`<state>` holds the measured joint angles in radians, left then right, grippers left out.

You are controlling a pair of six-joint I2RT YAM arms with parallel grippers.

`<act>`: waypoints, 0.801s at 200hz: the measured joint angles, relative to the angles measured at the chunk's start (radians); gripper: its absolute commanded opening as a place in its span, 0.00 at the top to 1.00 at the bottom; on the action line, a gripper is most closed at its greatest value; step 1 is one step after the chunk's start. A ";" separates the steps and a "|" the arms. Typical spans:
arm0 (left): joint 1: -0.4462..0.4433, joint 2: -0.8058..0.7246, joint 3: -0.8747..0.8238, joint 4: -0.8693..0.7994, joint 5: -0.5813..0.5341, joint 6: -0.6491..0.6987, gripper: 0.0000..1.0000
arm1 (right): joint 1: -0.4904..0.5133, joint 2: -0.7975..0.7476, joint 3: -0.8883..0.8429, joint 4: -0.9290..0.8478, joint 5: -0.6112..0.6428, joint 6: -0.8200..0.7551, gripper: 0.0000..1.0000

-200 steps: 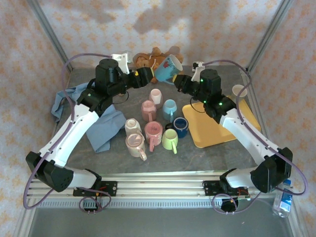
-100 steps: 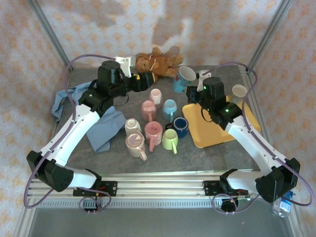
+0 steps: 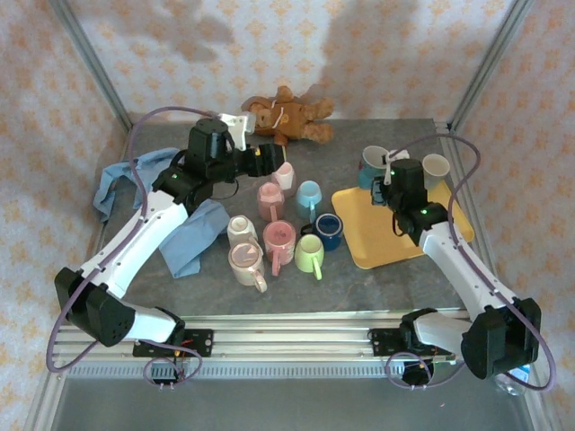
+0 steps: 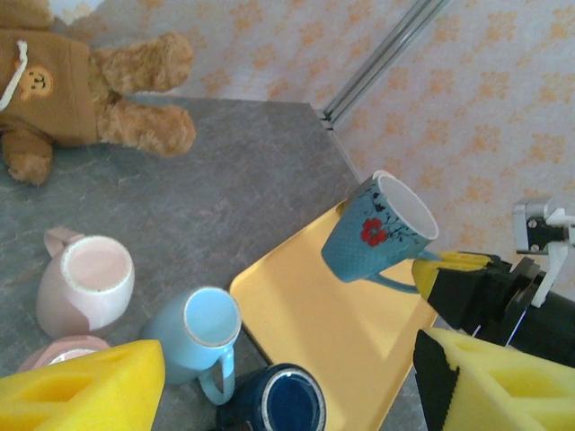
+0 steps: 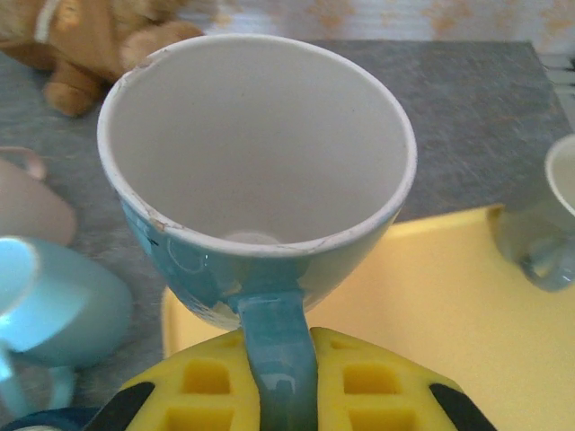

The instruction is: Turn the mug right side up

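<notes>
The right jaws grip the blue mug by its handle, mouth up and slightly tilted, over the yellow tray's far edge. The left jaws stand open, left of the tray.

Mug — handle end off-frame

Top view looks down from behind over the whole desk; both close wrist views share the tray and mug.
</notes>
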<state>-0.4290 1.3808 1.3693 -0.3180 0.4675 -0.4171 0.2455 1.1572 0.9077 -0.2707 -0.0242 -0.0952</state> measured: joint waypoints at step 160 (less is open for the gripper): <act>-0.095 0.180 0.060 -0.163 0.084 0.241 0.32 | -0.201 0.323 -0.097 0.303 0.101 -0.094 1.00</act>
<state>-0.5236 1.5608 1.4296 -0.4812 0.5510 -0.1757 0.0448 1.4799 0.8112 0.0319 0.0769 -0.1894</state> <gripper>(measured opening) 0.689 0.138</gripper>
